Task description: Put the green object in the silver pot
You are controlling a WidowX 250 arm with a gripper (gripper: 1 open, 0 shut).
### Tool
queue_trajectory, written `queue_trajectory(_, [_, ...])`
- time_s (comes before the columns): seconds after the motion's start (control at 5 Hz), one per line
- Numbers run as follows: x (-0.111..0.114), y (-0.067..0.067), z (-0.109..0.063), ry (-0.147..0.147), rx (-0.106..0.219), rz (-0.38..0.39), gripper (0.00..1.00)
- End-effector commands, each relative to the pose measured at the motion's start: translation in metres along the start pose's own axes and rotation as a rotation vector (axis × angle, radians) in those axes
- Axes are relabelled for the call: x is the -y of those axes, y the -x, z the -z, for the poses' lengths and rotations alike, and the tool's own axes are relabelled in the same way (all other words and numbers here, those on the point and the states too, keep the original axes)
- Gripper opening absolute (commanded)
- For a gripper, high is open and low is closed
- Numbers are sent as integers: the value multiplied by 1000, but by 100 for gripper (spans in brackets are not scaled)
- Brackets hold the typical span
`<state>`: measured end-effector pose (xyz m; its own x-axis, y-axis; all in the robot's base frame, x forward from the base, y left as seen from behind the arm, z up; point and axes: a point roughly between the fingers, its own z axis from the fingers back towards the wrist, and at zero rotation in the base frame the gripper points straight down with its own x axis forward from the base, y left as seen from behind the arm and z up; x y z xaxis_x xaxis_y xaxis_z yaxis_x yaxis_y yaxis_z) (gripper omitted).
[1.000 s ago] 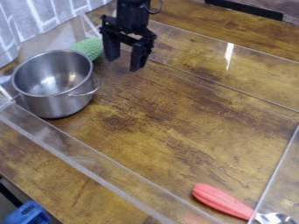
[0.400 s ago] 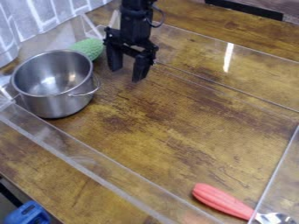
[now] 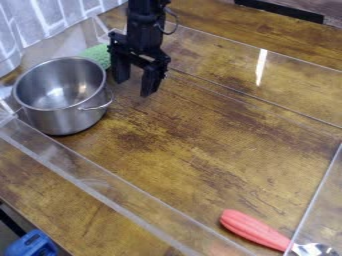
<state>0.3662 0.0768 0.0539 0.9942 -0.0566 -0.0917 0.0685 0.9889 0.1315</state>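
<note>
The green object [image 3: 94, 53] is a small light-green lump on the wooden table, just behind the silver pot [image 3: 58, 94] at the left. Its right part is hidden behind my gripper [image 3: 134, 80]. The gripper is black, points down with its fingers apart, and is empty; it hangs right beside the green object, at the pot's right rear rim. The pot is round, shiny and empty inside.
A clear plastic wall [image 3: 107, 185] frames the wooden table. An elongated red-orange object [image 3: 254, 229] lies at the front right corner. A blue thing [image 3: 30, 246] shows below the table's front left edge.
My gripper has moved left and slightly down toward the green object and the pot, now covering more of the green object. Its fingers stay apart.
</note>
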Motion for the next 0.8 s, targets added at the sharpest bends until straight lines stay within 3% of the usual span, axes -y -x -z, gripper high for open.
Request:
queue_trajectory(0.0, [-10,6,-36,-28,101,-26,100])
queue_trajectory(0.2, [-2,8,-36,-29,102,-10,0])
queue_trajectory(0.6, [-18,-9,-32,-30,108,47,0])
